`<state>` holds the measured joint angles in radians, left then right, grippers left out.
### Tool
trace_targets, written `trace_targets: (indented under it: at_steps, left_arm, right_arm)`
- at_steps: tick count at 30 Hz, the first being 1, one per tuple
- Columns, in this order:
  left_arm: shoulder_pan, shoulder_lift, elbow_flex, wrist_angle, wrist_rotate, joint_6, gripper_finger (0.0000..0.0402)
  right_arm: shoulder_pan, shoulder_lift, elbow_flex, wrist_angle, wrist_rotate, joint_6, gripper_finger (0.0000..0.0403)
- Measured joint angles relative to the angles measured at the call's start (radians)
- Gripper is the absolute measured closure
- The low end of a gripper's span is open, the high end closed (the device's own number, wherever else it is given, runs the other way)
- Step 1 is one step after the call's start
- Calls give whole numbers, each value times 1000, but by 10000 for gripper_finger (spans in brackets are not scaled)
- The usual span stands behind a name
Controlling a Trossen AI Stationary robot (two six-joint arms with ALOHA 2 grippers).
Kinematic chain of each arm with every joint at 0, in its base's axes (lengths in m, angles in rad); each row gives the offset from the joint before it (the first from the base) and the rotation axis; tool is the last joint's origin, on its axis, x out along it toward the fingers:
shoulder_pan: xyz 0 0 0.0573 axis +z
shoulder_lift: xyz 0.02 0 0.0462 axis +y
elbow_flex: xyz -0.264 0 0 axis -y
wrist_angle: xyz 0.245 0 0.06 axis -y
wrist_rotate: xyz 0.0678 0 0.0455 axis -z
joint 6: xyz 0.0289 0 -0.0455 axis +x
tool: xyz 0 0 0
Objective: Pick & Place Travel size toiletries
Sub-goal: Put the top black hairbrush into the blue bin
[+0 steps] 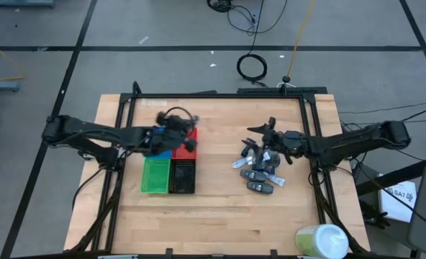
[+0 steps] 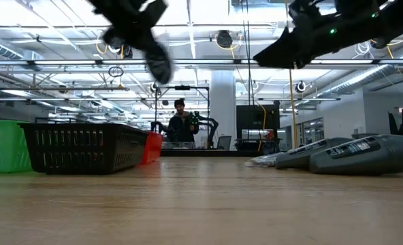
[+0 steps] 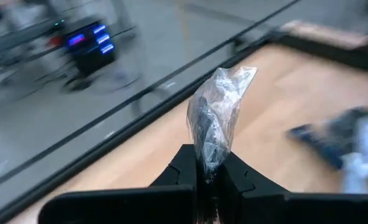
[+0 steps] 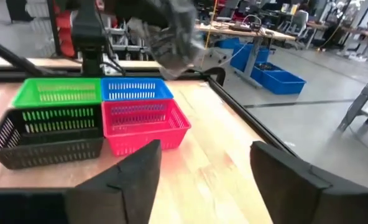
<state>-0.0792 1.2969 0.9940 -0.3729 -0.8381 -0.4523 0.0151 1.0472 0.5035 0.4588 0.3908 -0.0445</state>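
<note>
Left gripper [image 3: 202, 177] clamped on clear-wrapped toiletry [image 3: 215, 118] above trays [image 1: 171, 169]; right gripper [image 4: 202, 171] wide, empty; pile [image 1: 260, 173] left.

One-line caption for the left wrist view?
Left claw shut on a clear-wrapped toiletry packet, held above the wooden table.

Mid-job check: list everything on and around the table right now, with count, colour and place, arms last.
Trays: four, blue, red, green, black; a two-by-two block on the table's left half.
Toiletries pile: several, dark and silver-white; table's right half, under the right arm.
Clear-wrapped dark item: one; clamped in the left gripper.
Big cylinder: one, pale green-white; table's near right corner.
Table: one, light wood.
Person: one, dark top; far back in the room.
Left gripper: shut on the wrapped item, above the trays.
Right gripper: open, empty, above the pile.
</note>
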Motion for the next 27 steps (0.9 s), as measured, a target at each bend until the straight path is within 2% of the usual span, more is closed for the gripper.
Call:
trace_targets:
  at_steps: [4,9,13,17,20,27]
  left_arm:
    - [-53,-94,-83,-148,-96,-239,391]
    - [-124,-163,-220,-230,-113,-516,391]
    - [-166,-172,-308,-248,-130,-674,391]
    - [-189,-172,-338,-375,-163,-843,391]
    - [-192,-172,-338,-463,-146,-894,391]
    - [-168,-172,-338,-542,-5,-891,369]
  right_arm:
    - [0,-119,0,-88,1,26,150]
    - [0,-203,0,-170,3,26,150]
    - [0,-215,-1,-179,4,25,150]
    - [0,-210,-1,-186,4,32,150]
    - [0,-206,-1,-187,4,41,149]
    - [0,-205,-1,-188,5,40,149]
